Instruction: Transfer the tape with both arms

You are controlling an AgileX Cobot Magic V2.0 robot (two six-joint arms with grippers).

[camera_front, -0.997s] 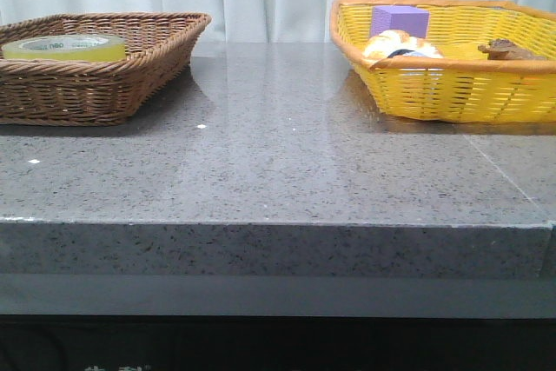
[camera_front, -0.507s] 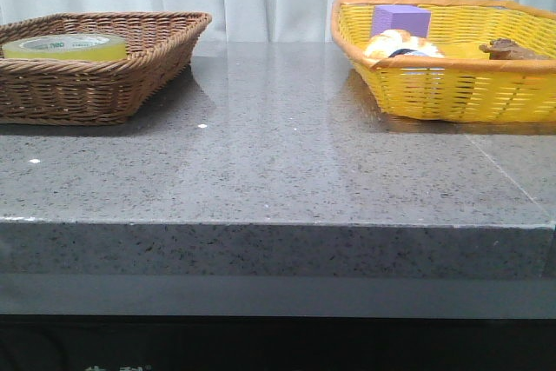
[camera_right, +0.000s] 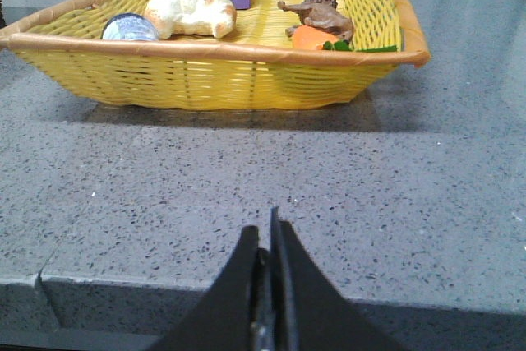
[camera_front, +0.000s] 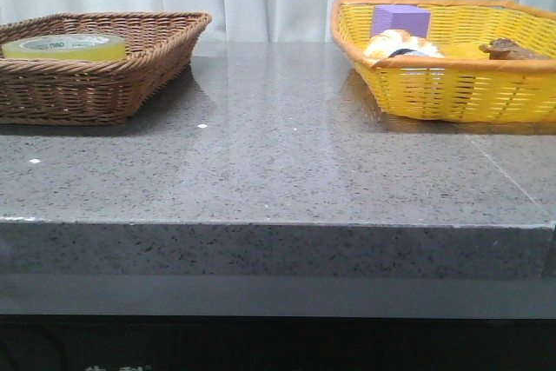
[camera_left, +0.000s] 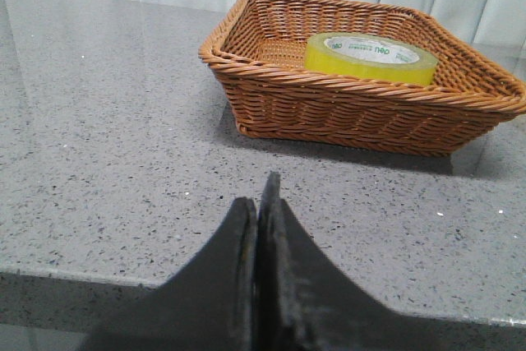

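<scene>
The tape (camera_front: pixel 64 47), a wide yellow translucent roll with a white core and green lettering, lies flat in the brown wicker basket (camera_front: pixel 113 84) at the table's back left. It also shows in the left wrist view (camera_left: pixel 371 57), inside that basket (camera_left: pixel 345 117). My left gripper (camera_left: pixel 259 203) is shut and empty, low at the table's front edge, well short of the basket. My right gripper (camera_right: pixel 266 236) is shut and empty, low at the front edge, facing the yellow basket (camera_right: pixel 222 80). Neither gripper shows in the front view.
The yellow basket (camera_front: pixel 452 93) at the back right holds a purple block (camera_front: pixel 400 18), a croissant (camera_front: pixel 401 43), a brown animal figure (camera_front: pixel 512 49), a carrot (camera_right: pixel 312 37) and a round blue-grey thing (camera_right: pixel 130 29). Grey speckled tabletop (camera_front: pixel 278 154) lies between the baskets.
</scene>
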